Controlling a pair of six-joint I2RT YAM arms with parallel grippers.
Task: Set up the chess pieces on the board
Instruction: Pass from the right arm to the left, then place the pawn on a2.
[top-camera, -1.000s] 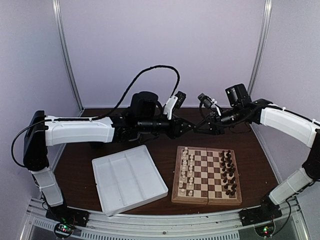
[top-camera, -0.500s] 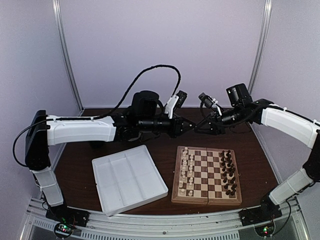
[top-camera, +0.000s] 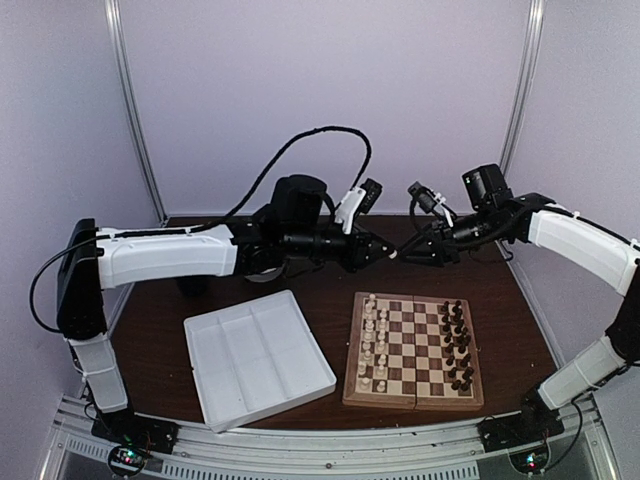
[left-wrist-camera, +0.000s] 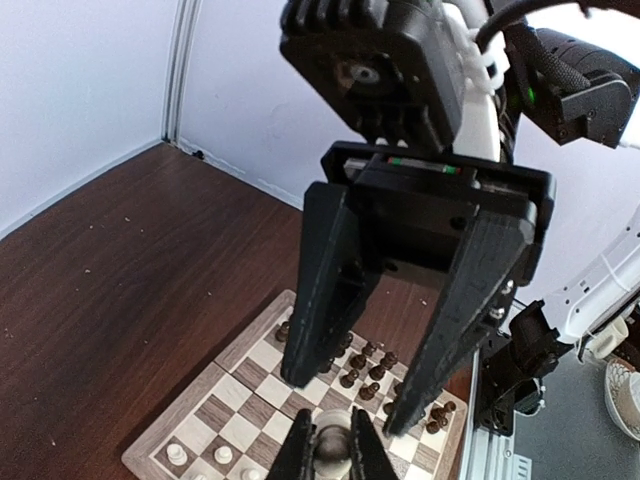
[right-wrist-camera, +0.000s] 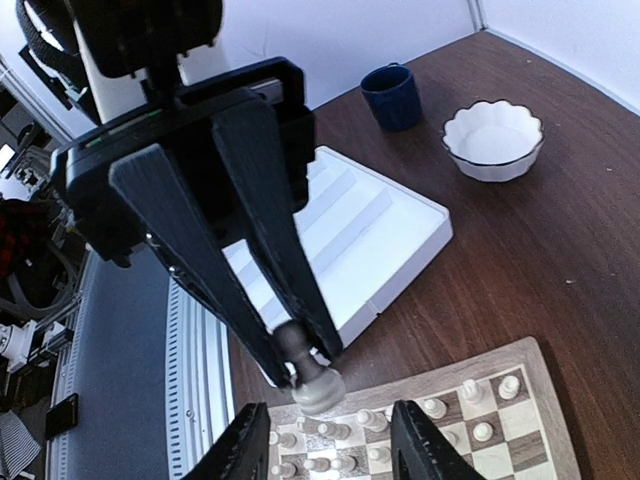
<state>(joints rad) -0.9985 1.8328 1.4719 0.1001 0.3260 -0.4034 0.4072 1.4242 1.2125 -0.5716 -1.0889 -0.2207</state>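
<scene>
Left wrist: chess piece (left-wrist-camera: 331, 452) between fingers (left-wrist-camera: 298, 458)

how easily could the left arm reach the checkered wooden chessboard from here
Probably yes: the board lies below the left gripper, which is shut on a pale chess piece; only the open right gripper crowds its tip.

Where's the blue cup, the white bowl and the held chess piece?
blue cup (right-wrist-camera: 392, 97): right wrist view, its side.
white bowl (right-wrist-camera: 492, 170): right wrist view, its front wall.
chess piece (right-wrist-camera: 318, 392): right wrist view, its base.
</scene>
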